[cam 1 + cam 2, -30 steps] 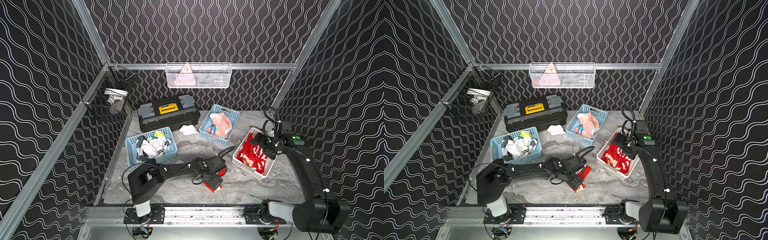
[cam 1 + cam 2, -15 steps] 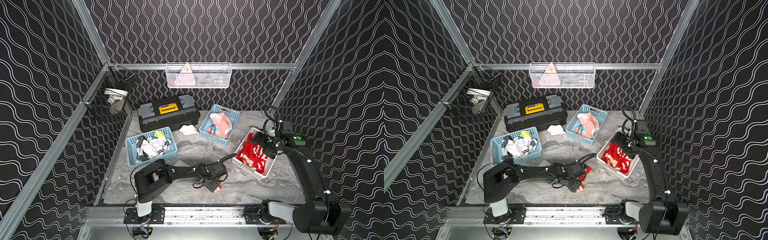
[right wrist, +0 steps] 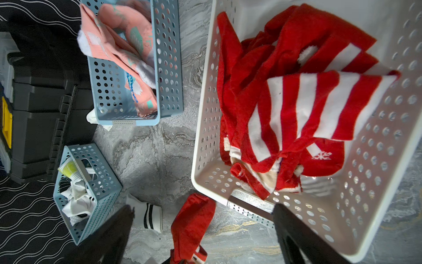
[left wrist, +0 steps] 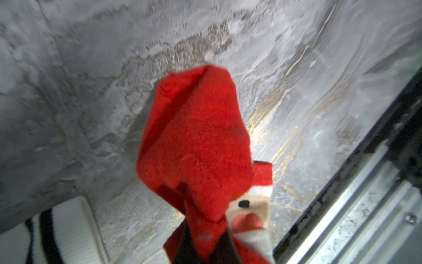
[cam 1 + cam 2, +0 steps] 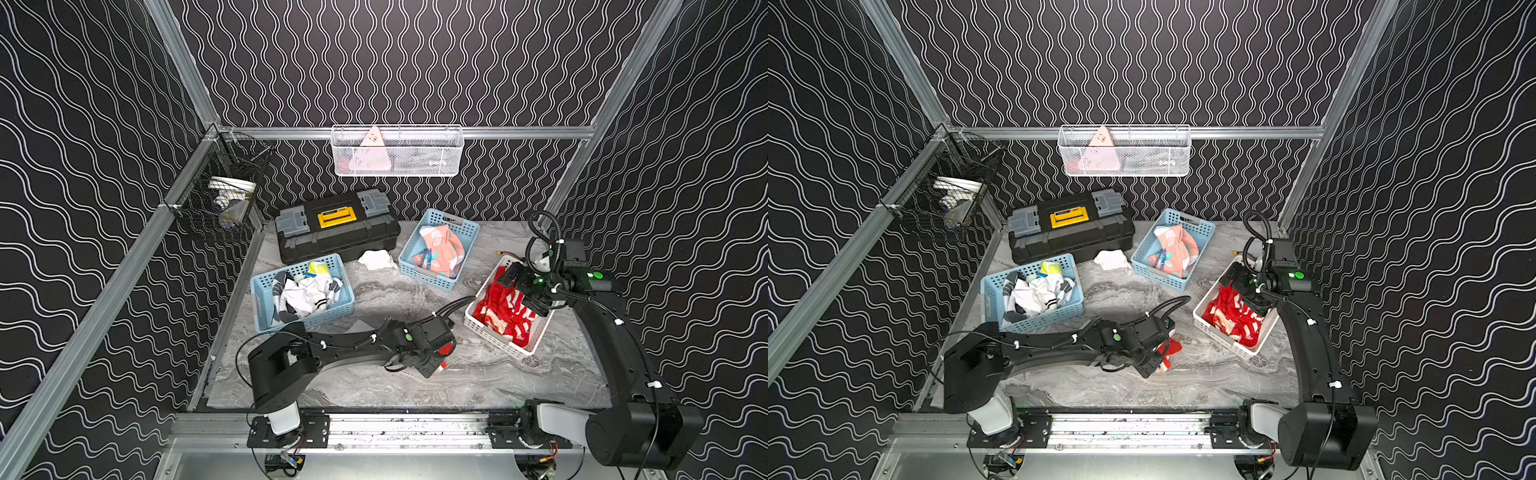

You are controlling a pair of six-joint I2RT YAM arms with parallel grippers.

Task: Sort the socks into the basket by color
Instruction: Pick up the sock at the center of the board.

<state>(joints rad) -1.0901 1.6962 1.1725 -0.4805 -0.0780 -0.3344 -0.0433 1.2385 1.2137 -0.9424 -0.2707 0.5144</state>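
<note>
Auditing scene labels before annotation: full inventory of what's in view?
red sock: 1, red, in left end effector
red socks: several, red/white-striped, in white basket
white basket: 1, white, table right
white socks: several, white, front blue basket
salmon socks: several, salmon-pink, back blue basket
striped sock: 1, white, black bands, table, by front blue basket
white fabric: 1, white, table before toolbox
toolbox: 1, black, table back
mesh basket: 1, white, back rail
wire basket: 1, black, left wall
left end effector: 1, black, shut on red sock
right end effector: 1, black, open over white basket
</note>
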